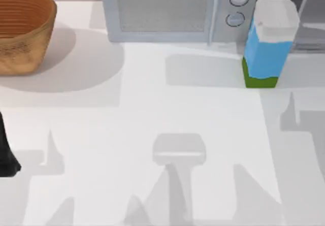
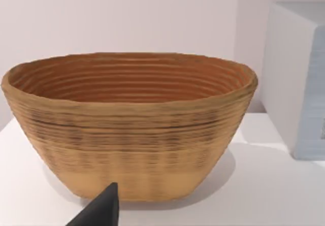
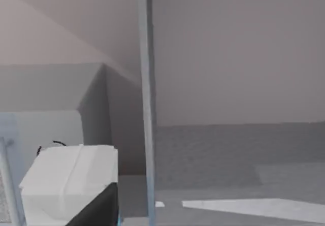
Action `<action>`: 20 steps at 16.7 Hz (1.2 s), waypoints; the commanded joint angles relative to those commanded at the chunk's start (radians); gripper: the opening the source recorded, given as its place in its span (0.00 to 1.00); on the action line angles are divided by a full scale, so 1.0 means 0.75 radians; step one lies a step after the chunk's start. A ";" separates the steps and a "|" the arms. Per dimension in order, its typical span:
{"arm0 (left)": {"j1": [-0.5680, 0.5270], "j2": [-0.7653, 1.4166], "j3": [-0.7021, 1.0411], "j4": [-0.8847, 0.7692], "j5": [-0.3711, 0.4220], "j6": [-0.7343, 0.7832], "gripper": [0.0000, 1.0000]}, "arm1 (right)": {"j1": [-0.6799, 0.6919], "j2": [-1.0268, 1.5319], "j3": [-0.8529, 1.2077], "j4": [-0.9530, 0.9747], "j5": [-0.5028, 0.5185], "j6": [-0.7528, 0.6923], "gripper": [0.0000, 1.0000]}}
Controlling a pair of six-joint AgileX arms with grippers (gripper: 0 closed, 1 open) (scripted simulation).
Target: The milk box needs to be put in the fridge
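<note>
Upright, the milk box (image 1: 268, 43) stands on the counter (image 1: 152, 124) beside the microwave (image 1: 172, 10), close ahead of the right arm's fingers (image 3: 99, 208), whose state cannot be told. Clipping the fridge (image 3: 147, 109) frame could topple it.

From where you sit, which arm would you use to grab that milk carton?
Probably my right. The milk box stands at the table's right, beside the fridge, and my right wrist view looks onto its white top. My left arm sits at the far left edge, facing the basket.
</note>
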 joint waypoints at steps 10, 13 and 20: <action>0.000 0.000 0.000 0.000 0.000 0.000 1.00 | 0.250 1.411 0.443 0.690 0.237 0.057 1.00; 0.000 0.000 0.000 0.000 0.000 0.000 1.00 | 0.297 1.698 0.539 0.837 0.290 0.072 1.00; 0.000 0.000 0.000 0.000 0.000 0.000 1.00 | 0.330 1.896 0.612 0.946 0.332 0.085 1.00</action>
